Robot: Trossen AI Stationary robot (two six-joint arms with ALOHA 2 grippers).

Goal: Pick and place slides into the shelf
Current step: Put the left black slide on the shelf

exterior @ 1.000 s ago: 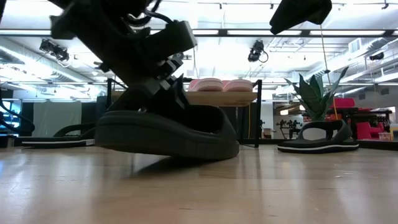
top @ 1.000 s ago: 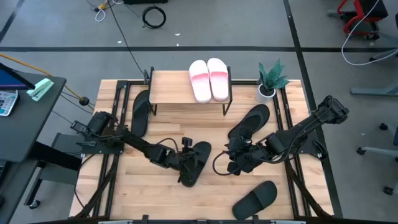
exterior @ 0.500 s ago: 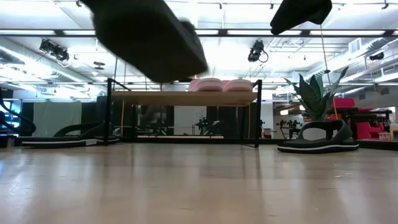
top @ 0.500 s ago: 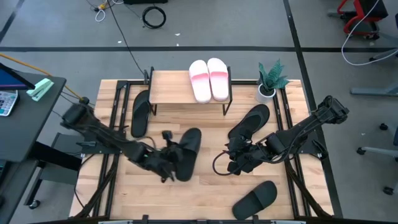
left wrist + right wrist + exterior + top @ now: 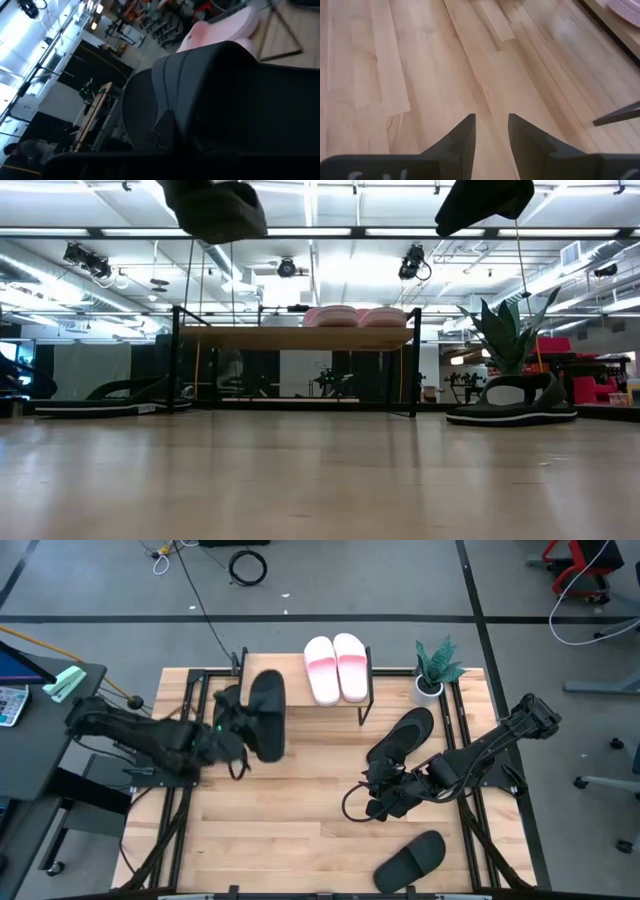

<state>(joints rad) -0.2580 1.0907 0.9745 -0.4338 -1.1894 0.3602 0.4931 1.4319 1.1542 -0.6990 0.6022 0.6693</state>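
My left gripper (image 5: 234,737) is shut on a black slide (image 5: 266,716) and holds it high over the left end of the shelf (image 5: 300,688). The low view shows that slide (image 5: 215,204) at the top edge; in the left wrist view it (image 5: 225,105) fills the lower right and hides the fingers. Two pale pink slides (image 5: 336,667) lie soles down side by side on the shelf's plank top. My right gripper (image 5: 385,795) hangs open above bare table right of the middle, its fingers (image 5: 490,134) apart with nothing between them. My left gripper has the black slide by the left side of its middle, coming at it from the table's left side, about level. The slide covers the fingers, so the kind of hold does not show. The slide is lifted clear and points lengthwise toward the far edge.
One black slide (image 5: 224,722) lies on the table left of the shelf, another (image 5: 404,734) right of it, a third (image 5: 410,860) at the near right edge. A potted plant (image 5: 435,666) stands at the far right corner. Bare wood lies in the middle.
My left gripper has risen from the table's middle and swung toward the far left, to the shelf. The black slide, which stood tilted on the table, has come up with it, is lifted clear, and has turned to point at the far edge.
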